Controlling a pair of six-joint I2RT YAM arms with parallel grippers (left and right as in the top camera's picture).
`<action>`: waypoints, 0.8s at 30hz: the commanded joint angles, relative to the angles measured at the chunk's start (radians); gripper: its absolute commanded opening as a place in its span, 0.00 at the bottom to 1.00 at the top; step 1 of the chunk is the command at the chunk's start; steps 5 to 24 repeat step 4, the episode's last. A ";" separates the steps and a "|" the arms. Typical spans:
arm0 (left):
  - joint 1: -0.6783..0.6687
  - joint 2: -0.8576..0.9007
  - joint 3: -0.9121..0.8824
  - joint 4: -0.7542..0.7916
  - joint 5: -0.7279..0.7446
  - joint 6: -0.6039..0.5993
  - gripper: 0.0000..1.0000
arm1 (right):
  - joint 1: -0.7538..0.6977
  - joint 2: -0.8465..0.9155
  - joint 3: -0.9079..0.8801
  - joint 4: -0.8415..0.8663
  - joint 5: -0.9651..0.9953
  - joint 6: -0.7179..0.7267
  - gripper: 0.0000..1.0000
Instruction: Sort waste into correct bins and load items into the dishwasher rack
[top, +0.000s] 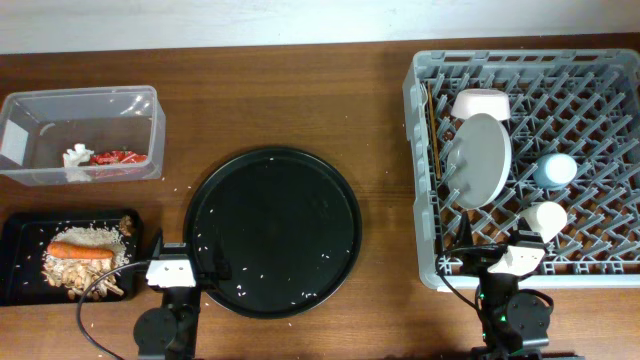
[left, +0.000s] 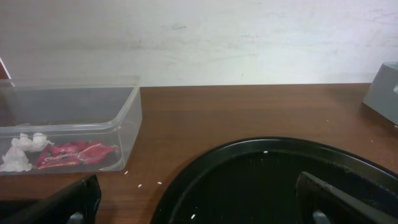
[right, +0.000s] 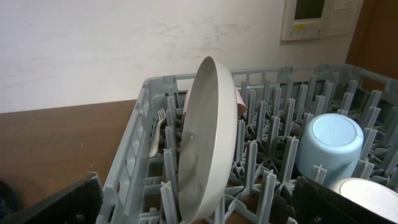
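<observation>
The grey dishwasher rack on the right holds the white plate on edge, the pinkish bowl, the light blue cup, the small white cup and chopsticks. The fork leans at the rack's left wall. The clear tub contains the red wrapper and white paper. In the shallow black tray lie rice and the carrot. My left gripper is open over the round tray's left edge. My right gripper is open, facing the rack's front.
A large round black tray with scattered rice grains fills the table's middle. A few grains lie on the brown wood beside the tub. Both arms sit at the table's front edge. A white wall stands behind the table.
</observation>
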 joint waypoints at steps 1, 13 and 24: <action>-0.005 -0.008 -0.005 -0.001 -0.007 0.016 0.99 | -0.006 -0.007 -0.005 -0.008 0.016 0.007 0.98; -0.005 -0.008 -0.005 -0.001 -0.007 0.016 0.99 | -0.006 -0.007 -0.005 -0.008 0.016 0.007 0.99; -0.005 -0.008 -0.005 -0.001 -0.007 0.016 0.99 | -0.006 -0.007 -0.005 -0.008 0.016 0.007 0.99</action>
